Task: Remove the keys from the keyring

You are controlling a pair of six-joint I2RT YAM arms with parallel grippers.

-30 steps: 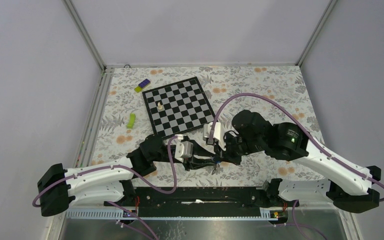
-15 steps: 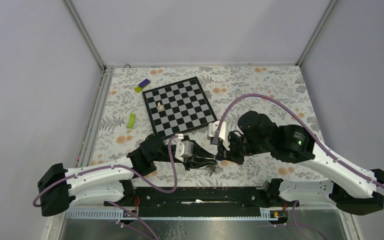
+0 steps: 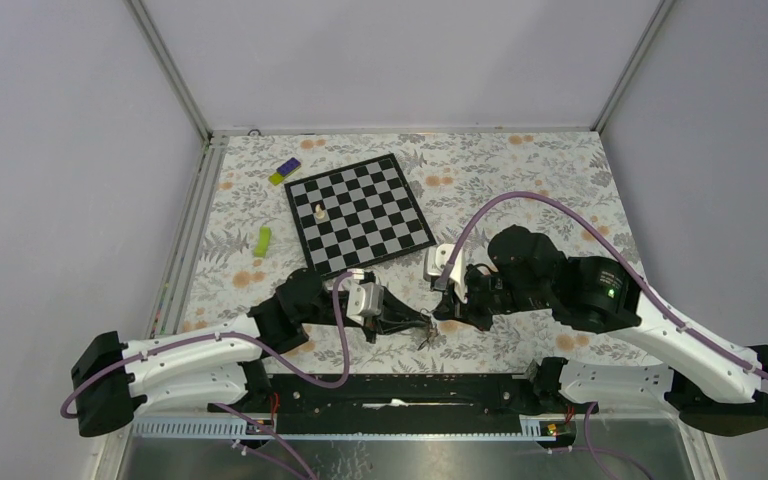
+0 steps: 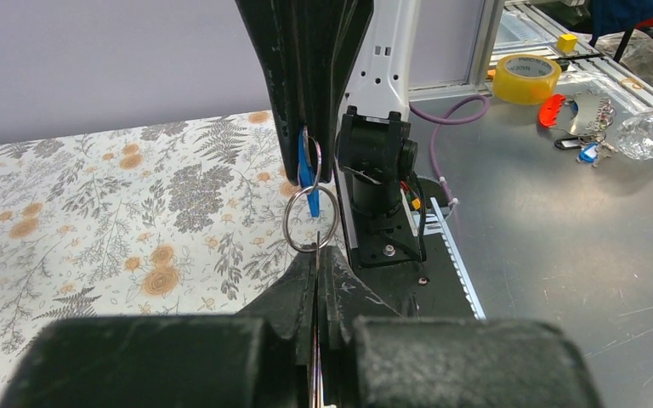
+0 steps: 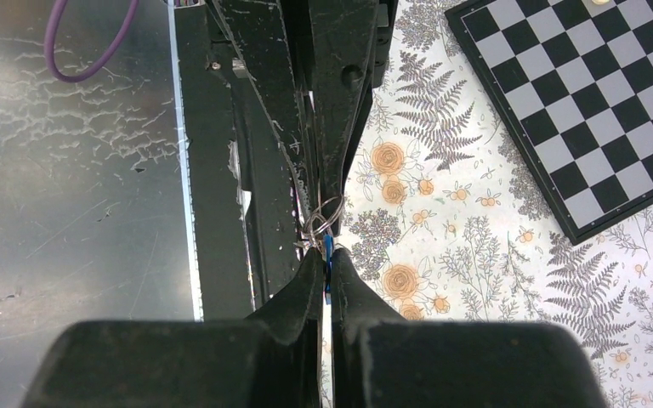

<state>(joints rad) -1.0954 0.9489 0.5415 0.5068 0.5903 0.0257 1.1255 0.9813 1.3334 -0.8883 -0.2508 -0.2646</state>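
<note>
The keyring [image 4: 309, 218], a thin wire ring, hangs in the air between my two grippers, well above the near part of the flowered table. My left gripper [image 4: 317, 265] is shut on a thin silvery key seen edge-on, which runs up to the ring. My right gripper [image 5: 326, 259] is shut on the ring's blue tag [image 5: 327, 248], which also shows in the left wrist view [image 4: 307, 178]. The ring also shows in the right wrist view [image 5: 326, 211]. In the top view the left gripper [image 3: 416, 323] and right gripper [image 3: 442, 312] meet tip to tip, with small keys [image 3: 426, 341] dangling below.
A chessboard [image 3: 358, 212] with a white chess piece [image 3: 319, 211] lies behind the grippers. A green object [image 3: 261, 240] and a purple-and-yellow block [image 3: 284, 170] lie at the back left. The black mounting rail [image 3: 400, 390] runs along the near edge.
The right arm's wrist and elbow have shifted to the right and a little nearer. The left gripper has barely moved. Both stay shut on the bunch.
</note>
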